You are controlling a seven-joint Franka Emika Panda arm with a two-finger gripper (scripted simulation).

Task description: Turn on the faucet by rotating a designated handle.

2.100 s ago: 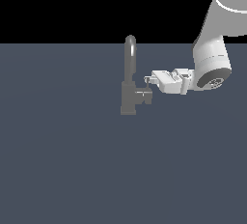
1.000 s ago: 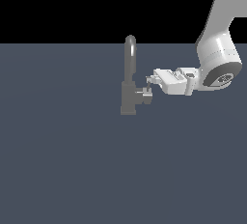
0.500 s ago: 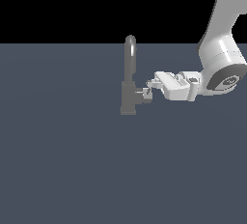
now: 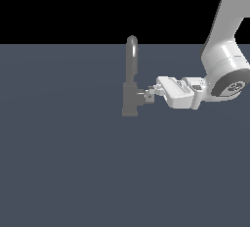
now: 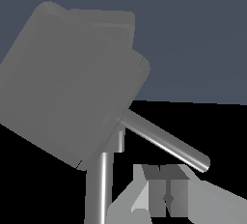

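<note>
Only the wrist view reveals the thin grey lever pin (image 5: 164, 141); the exterior view shows the dark grey arched-spout faucet (image 4: 131, 81) upright mid-floor, its stubby grey handle (image 4: 141, 95) pointing sideways toward the white gripper (image 4: 152, 94), whose grip cannot be judged.

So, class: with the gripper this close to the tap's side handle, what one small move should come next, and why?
Probably a short push of the gripper downward against the handle to rotate it. In the exterior view the fingertips sit right at the stub on the faucet body, on the exterior view's right. In the wrist view the thin lever pin lies just beyond the fingers. Whether they touch it yet is unclear.
</note>
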